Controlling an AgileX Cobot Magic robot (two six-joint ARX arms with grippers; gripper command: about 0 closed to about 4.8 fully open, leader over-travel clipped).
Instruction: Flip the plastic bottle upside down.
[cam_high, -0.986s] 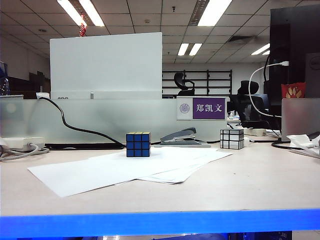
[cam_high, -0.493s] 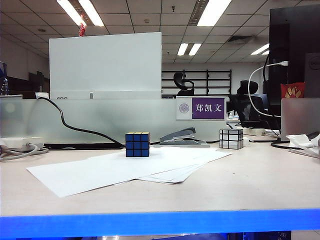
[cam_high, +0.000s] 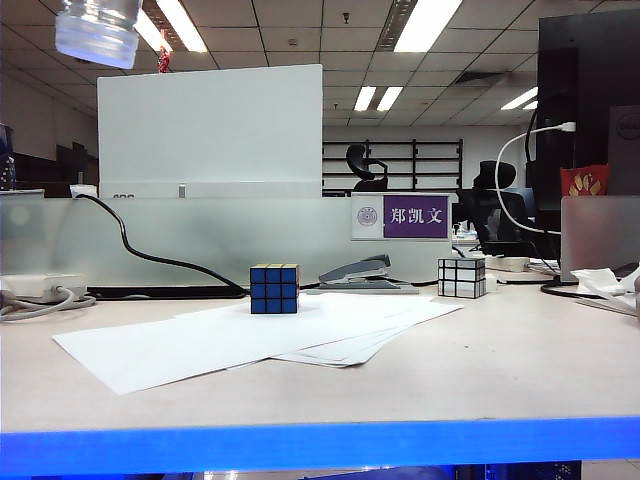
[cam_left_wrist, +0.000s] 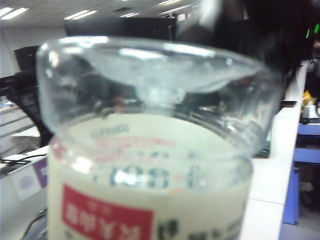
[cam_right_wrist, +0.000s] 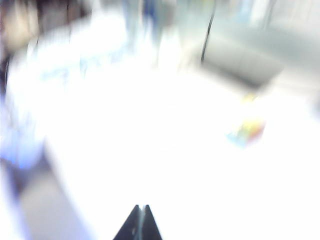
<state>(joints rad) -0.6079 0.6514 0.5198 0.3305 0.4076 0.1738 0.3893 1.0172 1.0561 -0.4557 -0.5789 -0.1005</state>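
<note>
Bottle (cam_left_wrist: 150, 150): clear, empty, light; thin walls may squash, smooth sides may slip.
Best hold: the label part.
Left gripper: holding the bottle.
Right gripper (cam_right_wrist: 139, 208): pressed together, holding nothing.

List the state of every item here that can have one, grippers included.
plastic bottle: held aloft by left gripper, base end showing at exterior view's top left.
right gripper: jaws shut, empty.
blue cube: resting on papers.
stapler: closed.

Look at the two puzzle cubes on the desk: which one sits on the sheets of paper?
The blue-faced cube, left of the stapler, rests on the white paper. The silver mirror cube stands farther right, on bare desk beyond the sheets.
</note>
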